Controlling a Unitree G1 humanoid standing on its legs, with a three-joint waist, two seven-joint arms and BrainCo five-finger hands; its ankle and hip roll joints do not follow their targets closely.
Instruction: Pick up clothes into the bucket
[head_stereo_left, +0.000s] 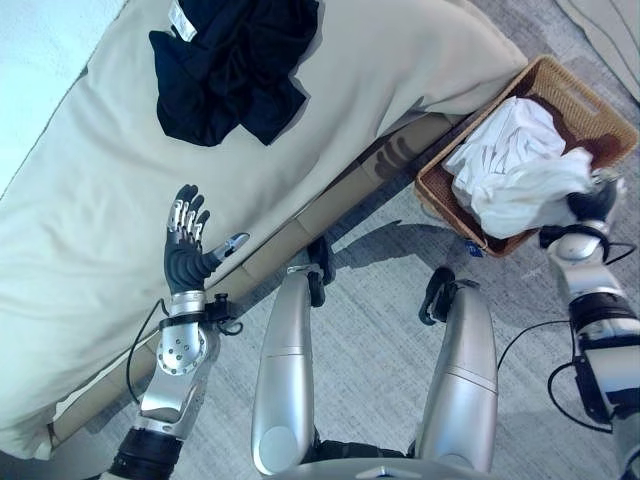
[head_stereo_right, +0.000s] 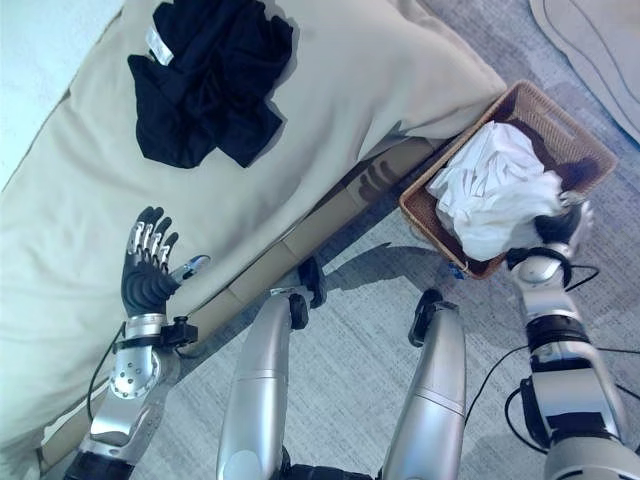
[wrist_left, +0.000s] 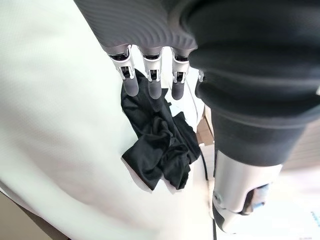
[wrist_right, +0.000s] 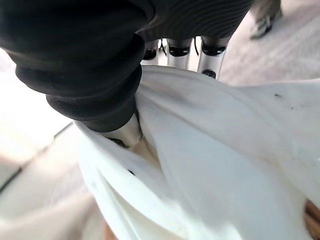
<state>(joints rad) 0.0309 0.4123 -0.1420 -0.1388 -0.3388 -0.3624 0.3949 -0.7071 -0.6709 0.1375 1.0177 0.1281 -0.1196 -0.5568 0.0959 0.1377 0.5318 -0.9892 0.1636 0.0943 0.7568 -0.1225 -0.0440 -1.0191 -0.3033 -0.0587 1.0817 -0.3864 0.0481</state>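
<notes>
Right robot hand (head_stereo_left: 596, 203) grips white cloth (head_stereo_left: 512, 165) (fingertips buried); left robot hand (head_stereo_left: 186, 243) spread

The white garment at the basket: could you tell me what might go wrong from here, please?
1. The white garment is heaped above the wicker basket's rim, so part may spill onto the floor on release.
2. The right hand is wrapped in the cloth and could drag it back out.
3. The black garment lies well beyond the open left hand.

A black garment (head_stereo_right: 205, 80) is lying at 11 o'clock on the bed (head_stereo_right: 330, 130). The left robot hand (head_stereo_right: 145, 268) is hovering at 8 o'clock, fingers straight. The right robot hand (head_stereo_right: 562, 226) is touching white clothes (head_stereo_right: 490, 190) in the wicker basket (head_stereo_right: 575, 135) at 3 o'clock.
</notes>
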